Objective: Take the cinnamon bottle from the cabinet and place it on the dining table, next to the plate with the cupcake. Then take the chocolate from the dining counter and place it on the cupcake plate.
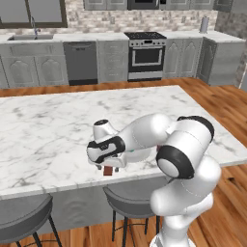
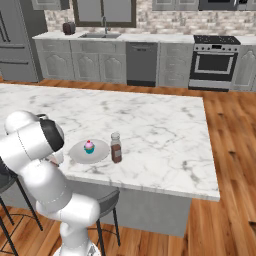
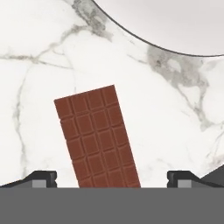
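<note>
The long white marble dining table with grey veins fills a kitchen of grey cabinets and wood floor. On it the small clear cinnamon bottle stands just beside the round pale plate bearing the teal-wrapped pink cupcake. The two-finger gripper hangs wide open and empty, straddling the flat reddish-brown chocolate bar near the plate, apparently lined up to grasp it.

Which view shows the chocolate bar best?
The hand view: the chocolate bar lies flat on the marble, squares plain to see, between the open jaws, just short of the plate. The left base view gives only a small brown bit under the hand. In the right base view the arm hides it.
</note>
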You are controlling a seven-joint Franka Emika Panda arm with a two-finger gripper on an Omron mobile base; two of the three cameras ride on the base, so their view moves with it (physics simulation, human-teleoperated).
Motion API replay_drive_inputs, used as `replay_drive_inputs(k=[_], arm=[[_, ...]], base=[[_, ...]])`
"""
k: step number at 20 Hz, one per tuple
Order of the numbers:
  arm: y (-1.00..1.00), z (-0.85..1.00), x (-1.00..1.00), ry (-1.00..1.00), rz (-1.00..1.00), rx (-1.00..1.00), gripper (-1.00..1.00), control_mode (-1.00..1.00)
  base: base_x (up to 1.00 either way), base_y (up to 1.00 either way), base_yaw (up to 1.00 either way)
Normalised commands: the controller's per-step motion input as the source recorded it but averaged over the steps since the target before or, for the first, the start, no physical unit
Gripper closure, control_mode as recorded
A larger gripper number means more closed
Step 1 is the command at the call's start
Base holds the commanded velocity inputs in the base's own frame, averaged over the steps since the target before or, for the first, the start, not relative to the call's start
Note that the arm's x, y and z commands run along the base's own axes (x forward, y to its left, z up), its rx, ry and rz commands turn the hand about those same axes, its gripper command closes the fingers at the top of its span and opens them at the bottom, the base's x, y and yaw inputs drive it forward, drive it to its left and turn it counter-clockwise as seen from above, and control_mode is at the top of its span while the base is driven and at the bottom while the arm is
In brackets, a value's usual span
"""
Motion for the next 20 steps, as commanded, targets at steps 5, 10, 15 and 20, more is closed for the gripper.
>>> replay_drive_inputs(k=[5,10,15,20], arm=[[-0.03,-0.22,0.0,0.0,0.0,0.0,-1.0,-1.0],[-0.05,-0.25,0.0,0.0,0.0,0.0,-1.0,-1.0],[-0.13,-0.14,0.0,0.0,0.0,0.0,1.0,-1.0],[-0.32,-0.11,0.0,0.0,0.0,0.0,1.0,-1.0]], base=[[0.0,0.0,0.0],[0.0,0.0,0.0],[0.0,0.0,0.0],[0.0,0.0,0.0]])
